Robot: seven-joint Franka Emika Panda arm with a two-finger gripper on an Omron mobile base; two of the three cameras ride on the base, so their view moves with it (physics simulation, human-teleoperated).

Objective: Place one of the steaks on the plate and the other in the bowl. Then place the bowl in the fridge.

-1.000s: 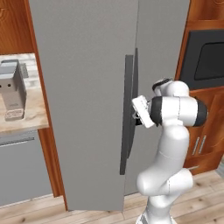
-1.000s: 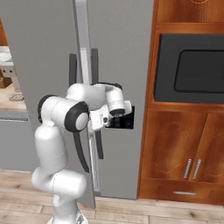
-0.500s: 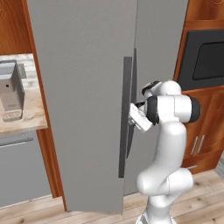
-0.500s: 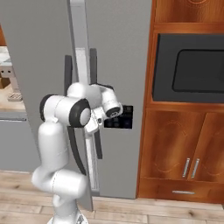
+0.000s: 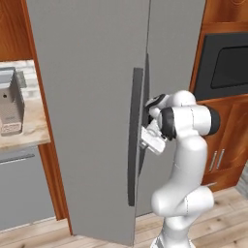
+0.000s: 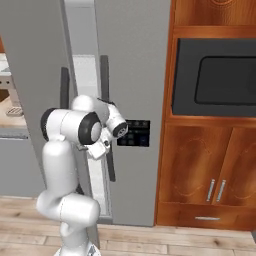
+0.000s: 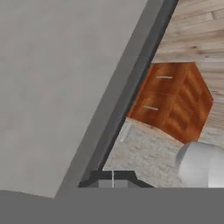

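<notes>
The fridge [image 5: 97, 72] is tall and grey, and its left door [image 5: 92, 145] stands swung partly out toward me. Through the gap between the doors a pale interior [image 6: 85, 95] shows. My gripper [image 5: 145, 141] sits at that door's inner edge, just behind its dark vertical handle [image 5: 136, 135]. In the hand view the gripper [image 7: 113, 180] has its fingertips pressed together, shut on nothing, close against the grey door face [image 7: 57, 78]. The right door carries a dark dispenser panel [image 6: 134, 133]. The steaks, the plate and the bowl are out of view.
A dark built-in oven [image 6: 220, 80] in wood stands right of the fridge, above wooden cabinet doors [image 6: 200, 175]. To the left are a counter [image 5: 26, 131] with a grey metal appliance [image 5: 9, 101] and a grey panel [image 5: 24, 189] below. The floor is wood.
The fridge's left door has swung further out. My hand has moved left and slightly down with the door's edge, and the elbow has folded closer in.
</notes>
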